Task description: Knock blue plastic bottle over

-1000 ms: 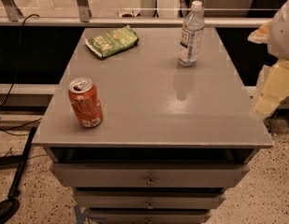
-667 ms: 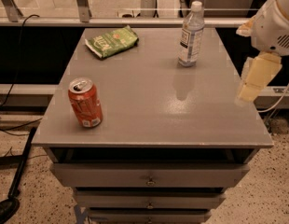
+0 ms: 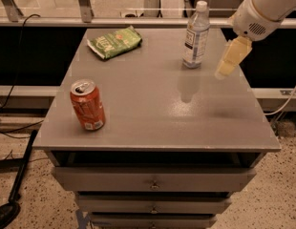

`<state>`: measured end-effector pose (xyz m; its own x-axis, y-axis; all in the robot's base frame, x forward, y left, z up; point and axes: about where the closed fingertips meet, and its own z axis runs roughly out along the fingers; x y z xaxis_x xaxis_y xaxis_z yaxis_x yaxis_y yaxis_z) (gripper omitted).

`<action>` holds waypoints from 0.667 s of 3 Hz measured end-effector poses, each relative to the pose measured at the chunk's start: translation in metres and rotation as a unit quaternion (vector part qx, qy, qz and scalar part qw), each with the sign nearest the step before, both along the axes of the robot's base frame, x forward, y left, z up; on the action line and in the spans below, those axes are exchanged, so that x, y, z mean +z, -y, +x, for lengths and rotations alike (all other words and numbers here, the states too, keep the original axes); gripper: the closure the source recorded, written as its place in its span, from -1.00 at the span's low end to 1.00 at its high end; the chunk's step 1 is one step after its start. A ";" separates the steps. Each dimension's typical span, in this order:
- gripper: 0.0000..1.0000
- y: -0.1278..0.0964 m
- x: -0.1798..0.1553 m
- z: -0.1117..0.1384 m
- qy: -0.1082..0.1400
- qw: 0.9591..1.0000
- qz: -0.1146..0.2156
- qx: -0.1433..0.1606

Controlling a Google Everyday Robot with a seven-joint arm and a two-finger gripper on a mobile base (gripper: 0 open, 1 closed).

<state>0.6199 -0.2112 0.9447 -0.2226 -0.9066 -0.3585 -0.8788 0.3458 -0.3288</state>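
Observation:
The blue plastic bottle [image 3: 195, 35] stands upright at the back right of the grey tabletop [image 3: 157, 113]. It is clear with a white cap and a white label. My gripper [image 3: 227, 62] hangs from the white arm [image 3: 265, 6] at the upper right, a short way to the right of the bottle and apart from it, above the table's right side.
An orange soda can [image 3: 87, 104] stands upright near the front left. A green snack bag [image 3: 114, 42] lies at the back left. Drawers [image 3: 153, 182] sit under the tabletop. A rail and cables run behind and to the left.
My gripper and arm have moved left and toward the back, from off the table's right edge to over its right side, closer to the bottle. The bottle, can and bag have not moved.

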 end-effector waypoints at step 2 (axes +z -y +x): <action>-1.00 0.029 -0.015 0.077 0.021 0.993 0.076 -0.092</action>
<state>0.6973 -0.2406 0.9292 -0.3608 -0.7871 -0.5004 -0.7831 0.5470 -0.2958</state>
